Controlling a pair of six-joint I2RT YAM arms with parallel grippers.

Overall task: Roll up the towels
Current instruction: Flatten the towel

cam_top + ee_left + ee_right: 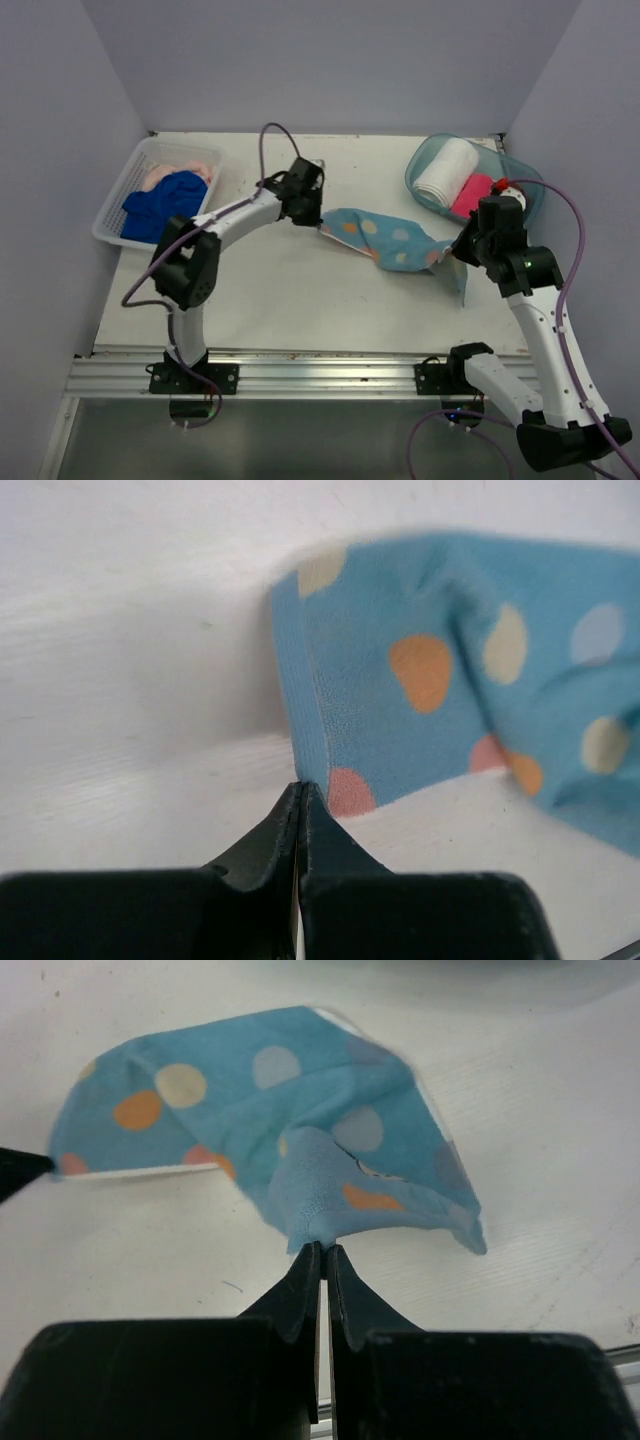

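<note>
— Start at the left claw (300, 792): what are its jaws doing?
— They are pressed together with no gap, the tips nipped on the hem at one corner of the light blue towel (430, 710), the one printed with orange, cream and pink spots

— And the right claw (322, 1250)?
— Also together, clamped on a bunched fold at the opposite end of the same towel. The cloth puckers up into the tips there

— So where does that towel sit?
— It hangs stretched between the two claws across the middle of the tabletop (300, 290), running from centre towards the right. It is wrinkled and partly folded over on itself, with a white edge showing underneath. Near the left claw it casts a shadow on the surface, so that end looks lifted a little

— What lies farther out?
— Behind the right claw, at the far right corner, stands a teal tub (412, 178). Inside it a white towel (445, 172) is rolled up, and a hot pink towel (470, 195) lies just beside it; whether the pink one is rolled I cannot tell, as the arm covers part of it

— And on the left?
— A white basket (118, 195) sits at the far left edge, well apart from the claws. A royal blue towel (160, 205) is heaped loosely in its near part, with a pale peach towel (180, 172) crumpled behind it, the two touching
</note>
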